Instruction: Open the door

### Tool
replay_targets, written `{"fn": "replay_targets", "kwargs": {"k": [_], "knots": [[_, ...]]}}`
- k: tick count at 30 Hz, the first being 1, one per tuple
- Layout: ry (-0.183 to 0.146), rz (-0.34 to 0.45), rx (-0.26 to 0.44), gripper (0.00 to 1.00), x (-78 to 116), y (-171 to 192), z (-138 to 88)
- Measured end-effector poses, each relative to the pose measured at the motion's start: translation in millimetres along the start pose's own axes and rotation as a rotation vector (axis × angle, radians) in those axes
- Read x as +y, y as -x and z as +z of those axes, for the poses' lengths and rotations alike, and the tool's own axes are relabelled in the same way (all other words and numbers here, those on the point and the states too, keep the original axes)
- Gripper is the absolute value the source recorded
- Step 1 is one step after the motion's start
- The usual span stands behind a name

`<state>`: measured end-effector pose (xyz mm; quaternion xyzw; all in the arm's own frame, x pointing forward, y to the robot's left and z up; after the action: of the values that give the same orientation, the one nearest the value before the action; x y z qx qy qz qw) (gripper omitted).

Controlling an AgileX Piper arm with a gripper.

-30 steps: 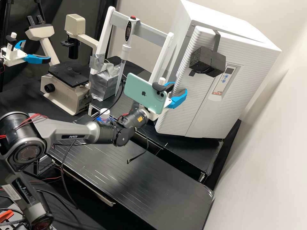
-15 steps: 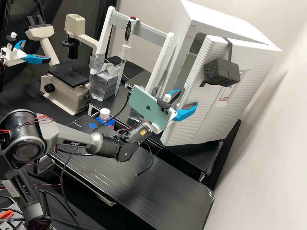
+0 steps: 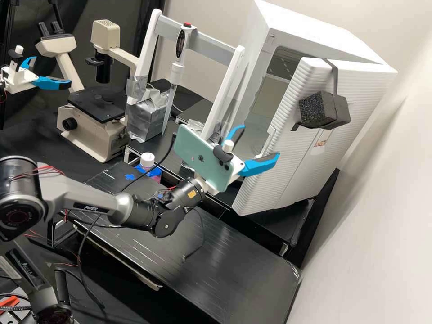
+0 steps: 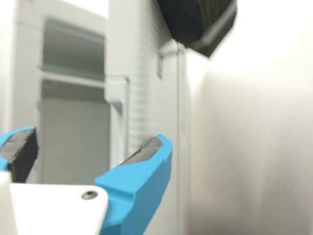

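The claw is spread wide and grips nothing, close by the door's free edge; that stiff rim seems the place to hook or push, though smooth enough to slip. The door itself, ajar on the cabinet's front, is white and ribbed, probably fairly heavy but swinging easily, a dark block strapped near its top.
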<state>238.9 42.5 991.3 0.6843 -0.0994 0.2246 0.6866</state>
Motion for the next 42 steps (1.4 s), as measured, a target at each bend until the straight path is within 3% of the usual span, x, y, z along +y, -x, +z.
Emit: {"fn": "replay_targets", "kwargs": {"k": [8, 15, 18, 20, 22, 23, 24, 25, 26, 27, 29, 30, 35, 39, 42], "knots": [[-0.024, 0.005, 0.111, 1.0, -7.1, 1.8, -13.6], [-0.009, -0.136, 0.234, 1.0, -33.8, -0.9, -23.3], [-0.015, -0.193, 0.248, 1.0, -46.1, 0.2, -21.8], [-0.036, -0.22, 0.23, 1.0, -56.5, 0.4, -24.4], [-0.026, -0.245, 0.109, 1.0, -73.6, 8.7, -54.3], [-0.043, -0.267, 0.087, 1.0, -77.6, 26.3, -73.8], [-0.005, -0.302, 0.08, 1.0, -80.7, 43.6, -86.4], [0.054, -0.326, 0.149, 1.0, -83.8, 61.3, -104.2], [0.072, -0.299, 0.216, 1.0, -78.7, 78.9, -120.4], [0.083, -0.286, 0.273, 1.0, -78.2, 88.5, -132.8], [0.07, -0.248, 0.316, 1.0, -76.8, 92.7, -141.2], [0.067, -0.237, 0.314, 1.0, -78.0, 91.0, -141.2], [0.016, -0.345, 0.132, 1.0, -102.5, 82.7, -122.1], [0.036, -0.373, 0.107, 1.0, -107.8, 82.2, -118.8], [0.046, -0.333, 0.097, 1.0, -107.7, 81.5, -119.2]]}}
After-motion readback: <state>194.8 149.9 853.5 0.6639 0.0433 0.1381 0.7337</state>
